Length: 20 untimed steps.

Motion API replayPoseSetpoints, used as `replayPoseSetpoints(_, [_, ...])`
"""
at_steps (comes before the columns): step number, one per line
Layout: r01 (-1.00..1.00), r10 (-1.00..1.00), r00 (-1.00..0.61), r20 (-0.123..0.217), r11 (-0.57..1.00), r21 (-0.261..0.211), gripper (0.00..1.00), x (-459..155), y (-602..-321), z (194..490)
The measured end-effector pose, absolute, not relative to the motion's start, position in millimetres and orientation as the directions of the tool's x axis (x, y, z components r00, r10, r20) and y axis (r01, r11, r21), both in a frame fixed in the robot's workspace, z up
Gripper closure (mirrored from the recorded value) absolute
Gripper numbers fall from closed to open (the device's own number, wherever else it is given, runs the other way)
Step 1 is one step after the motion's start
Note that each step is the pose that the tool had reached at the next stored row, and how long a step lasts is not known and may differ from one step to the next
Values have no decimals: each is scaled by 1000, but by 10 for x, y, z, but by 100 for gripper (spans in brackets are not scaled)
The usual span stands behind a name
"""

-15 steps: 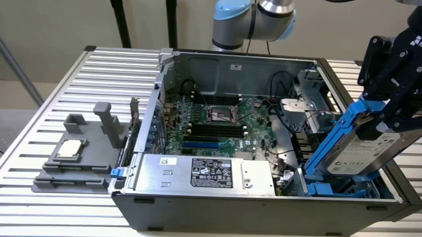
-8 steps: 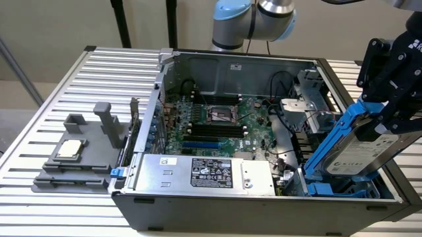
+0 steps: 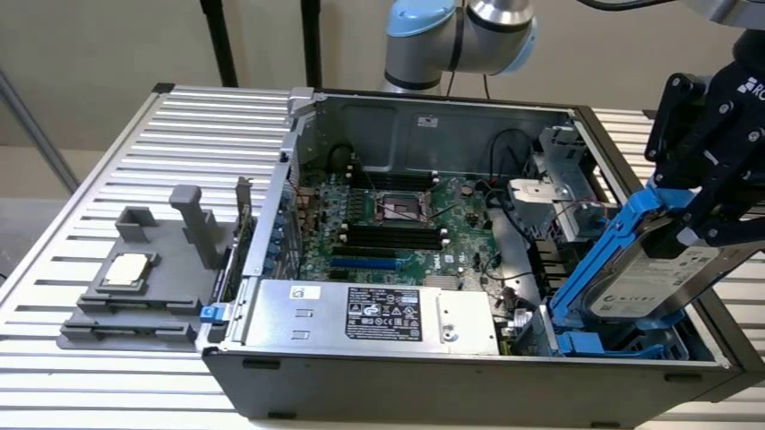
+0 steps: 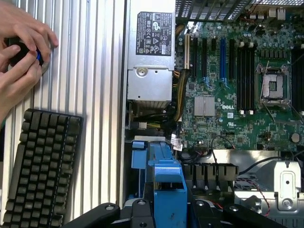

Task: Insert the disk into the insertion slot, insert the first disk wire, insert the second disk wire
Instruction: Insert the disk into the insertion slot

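In the exterior view, you have the black gripper (image 3: 705,224) clamped on the upper end of the silver-grey rectangular disk (image 3: 651,278) with its white label, clipped in a bright blue plastic carrier. The disk stands tilted on the exterior view's right of the large silver labelled power-supply box (image 3: 358,313). Its lower end is down at the insertion slot (image 3: 610,345), the dark grey metal bay with blue fittings just beside that box, and its upper end leans out above the case rim. The green motherboard (image 3: 395,215) lies behind the box, and a grey plastic fixture (image 3: 132,287) sits on the ribbed aluminium table (image 3: 96,161), well apart from the box on the exterior view's left. In the wrist view, the blue carrier of the disk (image 4: 164,178) sits close to the end of the power-supply box. Beyond the box, on the ribbed table, lies a black keyboard (image 4: 42,166), and near it a person's hands (image 4: 19,52) hold a small dark round object.
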State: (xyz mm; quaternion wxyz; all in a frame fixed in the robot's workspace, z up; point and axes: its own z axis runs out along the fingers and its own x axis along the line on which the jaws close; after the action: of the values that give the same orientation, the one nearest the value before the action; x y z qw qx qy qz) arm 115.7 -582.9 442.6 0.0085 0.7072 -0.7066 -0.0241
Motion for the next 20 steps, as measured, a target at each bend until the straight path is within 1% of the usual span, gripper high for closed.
replayPoseSetpoints(20, [-999,-999,14,-31,-15,46,68,1157,-5850,4354])
